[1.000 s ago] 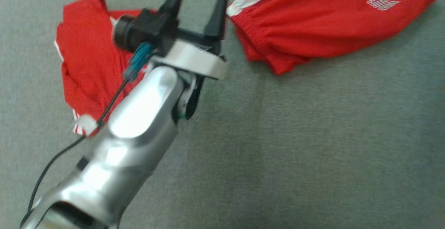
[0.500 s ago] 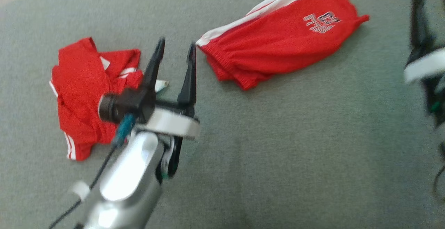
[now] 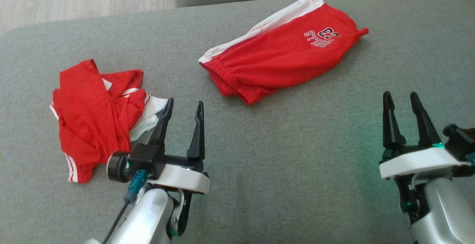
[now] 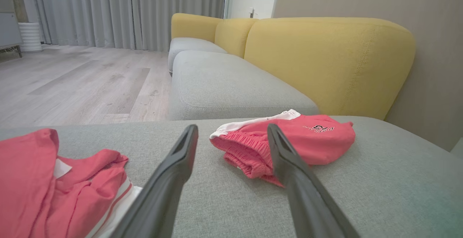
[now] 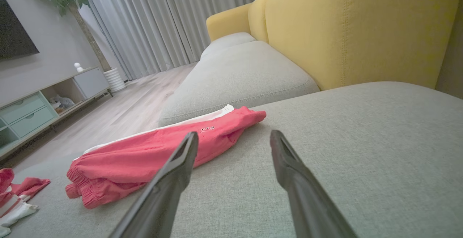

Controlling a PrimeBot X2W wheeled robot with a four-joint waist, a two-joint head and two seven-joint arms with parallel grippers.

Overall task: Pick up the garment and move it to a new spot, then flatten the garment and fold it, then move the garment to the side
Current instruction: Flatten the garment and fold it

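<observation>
Although gripping nothing yet, looks like the pick-up step: left pincer (image 3: 185,102) and right pincer (image 3: 400,94) both spread wide and empty, on the near side of the folded shorts (image 3: 282,56) on the grey woven sofa cushion (image 3: 297,162). Crumpled garment (image 3: 89,114) left of the shorts, well apart (thin red mesh, white trim, limp heap). Calls for reaching left and pinching a raised fold.

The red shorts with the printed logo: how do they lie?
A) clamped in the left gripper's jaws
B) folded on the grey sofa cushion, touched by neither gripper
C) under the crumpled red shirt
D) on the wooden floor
B: the red shorts lie folded on the grey sofa cushion, apart from the left gripper and the right gripper, both with open jaws.
</observation>
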